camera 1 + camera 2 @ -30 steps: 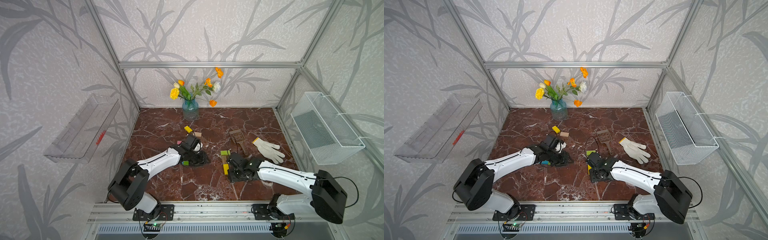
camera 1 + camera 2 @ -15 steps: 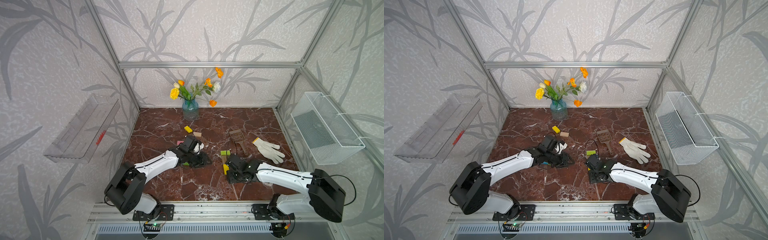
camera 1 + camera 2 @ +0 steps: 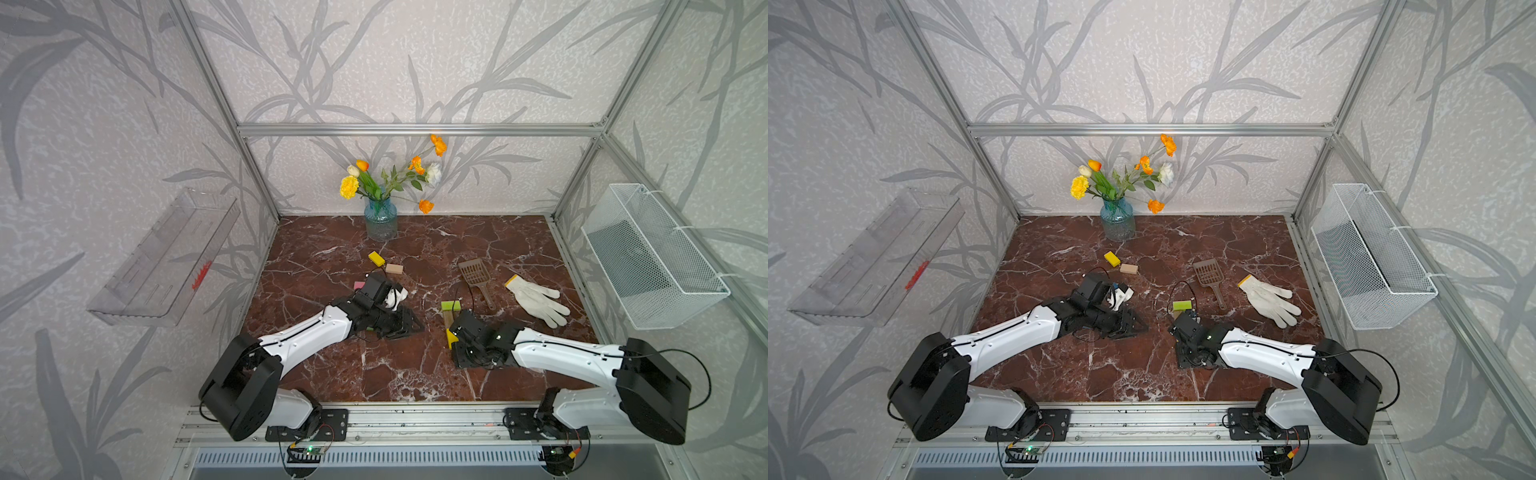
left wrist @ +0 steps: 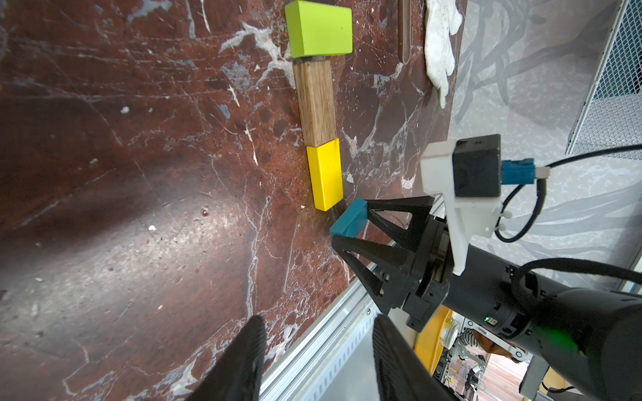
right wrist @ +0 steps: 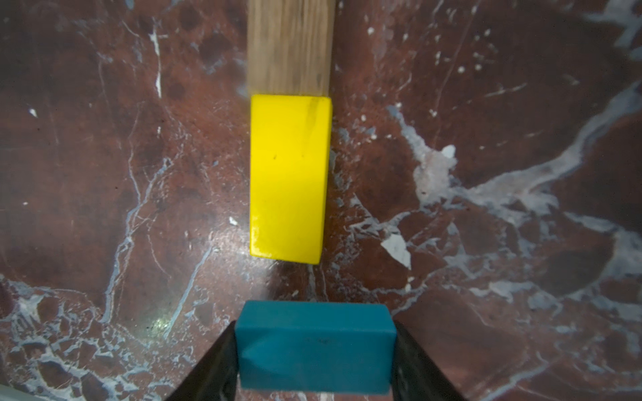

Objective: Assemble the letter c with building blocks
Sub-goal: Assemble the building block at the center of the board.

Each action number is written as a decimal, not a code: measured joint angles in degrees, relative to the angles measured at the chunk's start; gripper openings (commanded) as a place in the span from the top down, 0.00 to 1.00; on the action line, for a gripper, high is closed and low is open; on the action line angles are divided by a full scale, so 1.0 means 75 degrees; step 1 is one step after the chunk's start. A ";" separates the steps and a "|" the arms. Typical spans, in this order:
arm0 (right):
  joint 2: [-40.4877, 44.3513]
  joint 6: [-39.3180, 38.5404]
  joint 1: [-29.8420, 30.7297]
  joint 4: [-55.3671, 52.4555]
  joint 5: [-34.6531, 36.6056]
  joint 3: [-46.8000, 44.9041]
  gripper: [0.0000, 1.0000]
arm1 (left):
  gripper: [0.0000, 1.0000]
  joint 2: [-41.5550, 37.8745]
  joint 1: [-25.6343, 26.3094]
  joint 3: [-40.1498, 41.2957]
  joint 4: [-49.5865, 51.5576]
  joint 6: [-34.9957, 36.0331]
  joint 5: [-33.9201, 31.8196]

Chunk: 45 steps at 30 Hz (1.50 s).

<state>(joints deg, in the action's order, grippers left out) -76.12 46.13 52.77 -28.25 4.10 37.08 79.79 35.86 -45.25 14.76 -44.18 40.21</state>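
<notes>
Closing on the column, your right gripper sits a shade nearer the laid blocks than it did a second back. Its jaws are clamped on the short ends of the teal block, set no wider or narrower than then. Your left gripper barely shifts in that time. Its jaws stand apart with nothing between them, low over the table to the left of the build. For you this means the fourth piece is at the doorstep but not yet laid, and the letter looks roughly half made.

The build lies near the middle of the table, toward its front. A lime green block is set crosswise at the far end, and a wood block butts against it lengthwise. A yellow block follows end to end with the wood. Together they read as the start of the top stroke and the spine.

The teal block is turned crosswise just short of the yellow's free end, with a strip of bare marble between them. Whether it rests on the table or hangs just above it, you cannot tell from these views. A second yellow block, a tan block and a pink block lie loose farther back, toward the vase.
</notes>
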 measured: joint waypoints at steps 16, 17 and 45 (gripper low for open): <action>-0.0358 0.0102 0.0099 0.0201 0.0213 0.0006 0.36 | 0.49 0.0015 0.0000 0.0070 -0.0035 -0.0003 0.0017; -0.0361 0.0102 0.0108 0.0201 0.0236 0.0009 0.36 | 0.49 0.0015 0.0000 0.0070 -0.0035 -0.0003 0.0017; -0.0921 0.0047 0.0137 0.0160 0.0472 0.0364 0.34 | 0.49 0.0015 0.0000 0.0070 -0.0041 -0.0064 0.0017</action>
<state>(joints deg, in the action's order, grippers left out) -83.02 46.48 53.80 -27.05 7.64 39.81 79.90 35.86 -44.73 14.46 -44.66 40.34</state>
